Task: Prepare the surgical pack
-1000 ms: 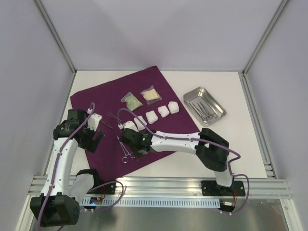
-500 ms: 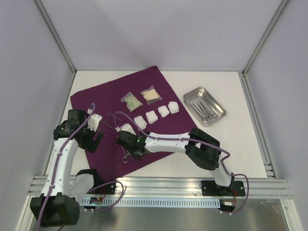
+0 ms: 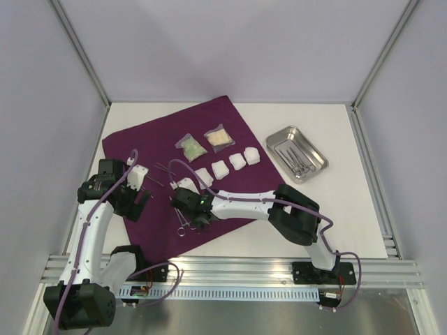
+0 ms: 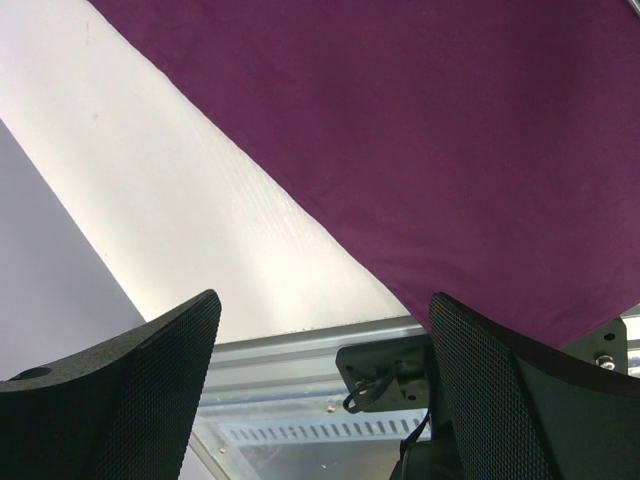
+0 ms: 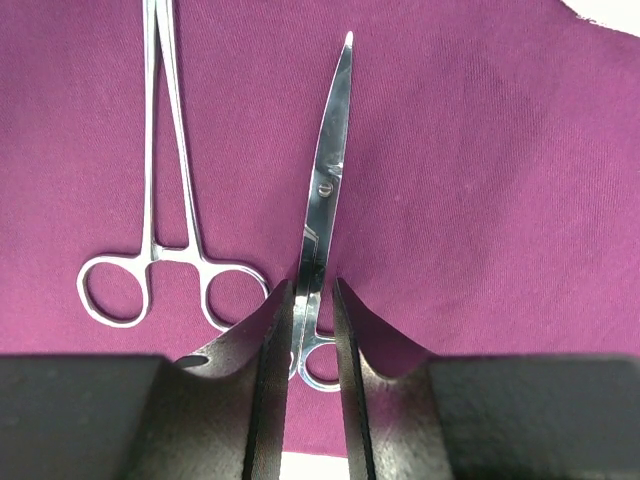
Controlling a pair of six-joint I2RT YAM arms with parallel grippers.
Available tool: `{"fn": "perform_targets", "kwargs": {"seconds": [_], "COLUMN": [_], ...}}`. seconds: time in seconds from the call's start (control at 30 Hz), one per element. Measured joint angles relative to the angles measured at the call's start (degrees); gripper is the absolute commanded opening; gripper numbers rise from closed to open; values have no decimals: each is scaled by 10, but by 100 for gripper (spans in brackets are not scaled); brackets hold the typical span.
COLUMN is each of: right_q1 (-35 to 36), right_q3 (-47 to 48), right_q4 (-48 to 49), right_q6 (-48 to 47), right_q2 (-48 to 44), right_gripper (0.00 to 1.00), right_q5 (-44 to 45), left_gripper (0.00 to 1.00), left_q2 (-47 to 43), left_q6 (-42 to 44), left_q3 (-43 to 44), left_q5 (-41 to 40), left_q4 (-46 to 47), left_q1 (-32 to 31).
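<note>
Centrally, purple cloth (image 3: 140,143) on white table (image 3: 335,209)

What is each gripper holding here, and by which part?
The left gripper is open and empty. The right gripper straddles the scissors at the shank just above the finger rings; whether it clamps them cannot be told.

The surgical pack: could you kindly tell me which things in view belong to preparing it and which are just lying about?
Belonging: purple cloth, steel tray, instruments, gauze pads, two clear packets.
Just there: white table, aluminium rail.
</note>
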Motion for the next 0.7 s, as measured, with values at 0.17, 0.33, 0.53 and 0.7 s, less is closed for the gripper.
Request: {"fn": "perform_targets", "kwargs": {"seconds": [0.17, 0.33, 0.53, 0.7], "right_q1": [-1, -3, -6, -6], "right_q3": [0, 4, 4, 0], "right_q4": [-1, -3, 0, 4], "right_q6": [1, 4, 7, 6], "right_q2": [1, 4, 4, 0], "right_gripper": [29, 14, 1, 0], "right_q5": [-2, -6, -14, -14], "left_gripper": [94, 94, 94, 94], "left_q2": [0, 0, 0, 0], "left_q6": [0, 2, 2, 2], "left_q3": [0, 0, 0, 0], "left_q5": [0, 0, 0, 0], "left_q4": [0, 0, 0, 0], "left_q1": [0, 0, 0, 0]}}
